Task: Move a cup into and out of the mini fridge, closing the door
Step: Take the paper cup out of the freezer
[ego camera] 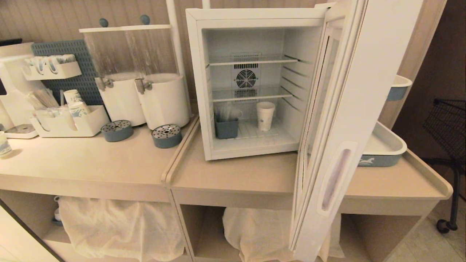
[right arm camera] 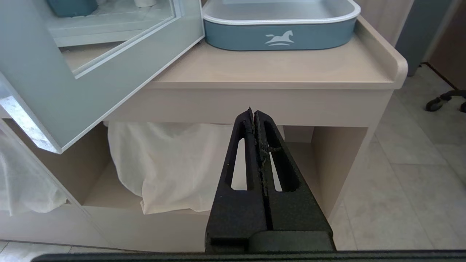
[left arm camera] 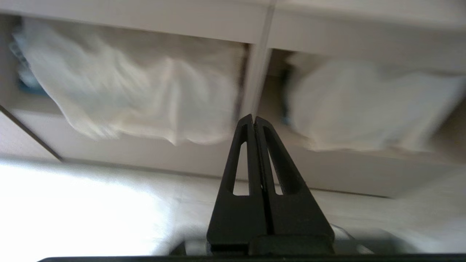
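The white mini fridge [ego camera: 198,83] stands on the counter with its door [ego camera: 349,120] swung wide open toward me on the right. The white paper cup [ego camera: 265,115] stands upright on the fridge's bottom shelf, right of a small blue-grey bin [ego camera: 226,127]. Neither arm shows in the head view. My left gripper [left arm camera: 253,118] is shut and empty, held low in front of the counter's lower shelves. My right gripper [right arm camera: 253,112] is also shut and empty, below the counter edge, with the door's glass-windowed frame [right arm camera: 47,91] off to one side of it.
Two white dispensers [ego camera: 145,98] with round drip trays [ego camera: 166,135], a cup organiser [ego camera: 69,122] and a pegboard stand left of the fridge. A blue-and-white tray [ego camera: 384,147] sits behind the door. White cloth [ego camera: 120,227] hangs in the lower shelves. A wheeled wire basket [ego camera: 449,127] stands at far right.
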